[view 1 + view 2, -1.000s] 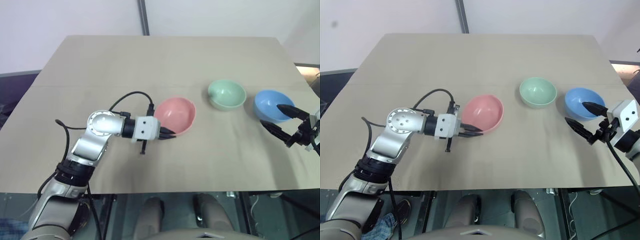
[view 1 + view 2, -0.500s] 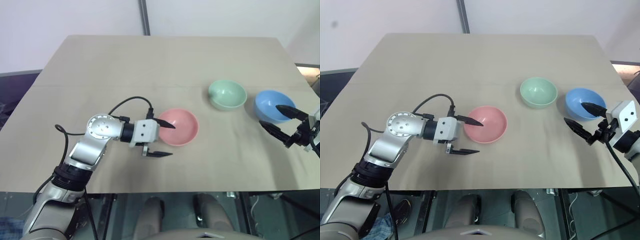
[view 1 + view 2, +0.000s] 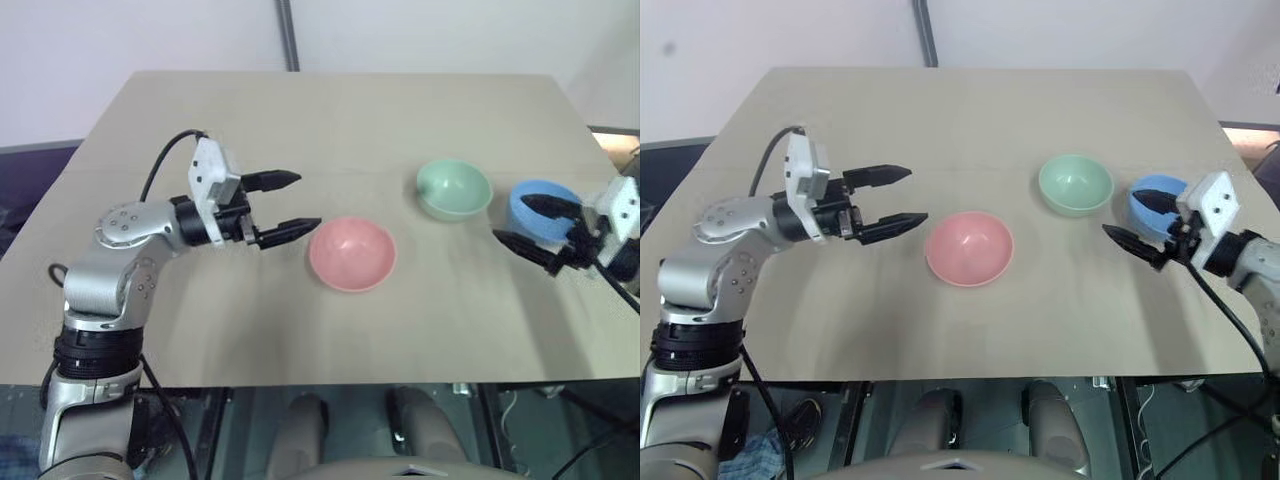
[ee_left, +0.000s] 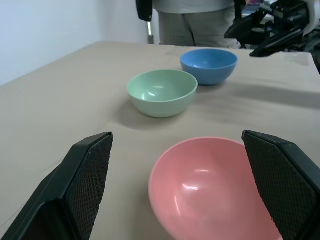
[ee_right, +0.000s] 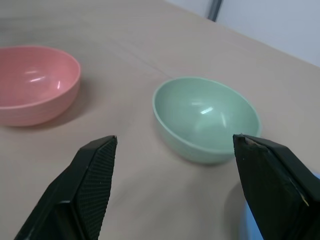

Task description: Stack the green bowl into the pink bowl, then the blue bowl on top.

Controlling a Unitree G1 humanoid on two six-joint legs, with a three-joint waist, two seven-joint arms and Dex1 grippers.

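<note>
**Left eye view: three bowls apart on the table, both grippers empty**

Left eye view shows a tan, flat-topped table (image 3: 300,130) with three small round glossy bowls standing upright and separate, none stacked. The salmon pink bowl (image 3: 351,254) sits near the middle of the table. The pale mint green bowl (image 3: 454,189) stands beyond it and to the right, well apart. The sky blue bowl (image 3: 543,207) is just right of the green one, not touching it.

The left gripper (image 3: 290,204) hangs above the table just left of the pink bowl, its two black fingers spread wide and pointing toward that bowl, grasping nothing. The right gripper (image 3: 525,222) is at the blue bowl's near side, fingers likewise spread; one fingertip reaches over the blue bowl's rim, the other lies in front of the bowl. Whether it touches the bowl cannot be told.

A person's legs (image 4: 200,27) stand beyond the table's far edge in the left wrist view.
</note>
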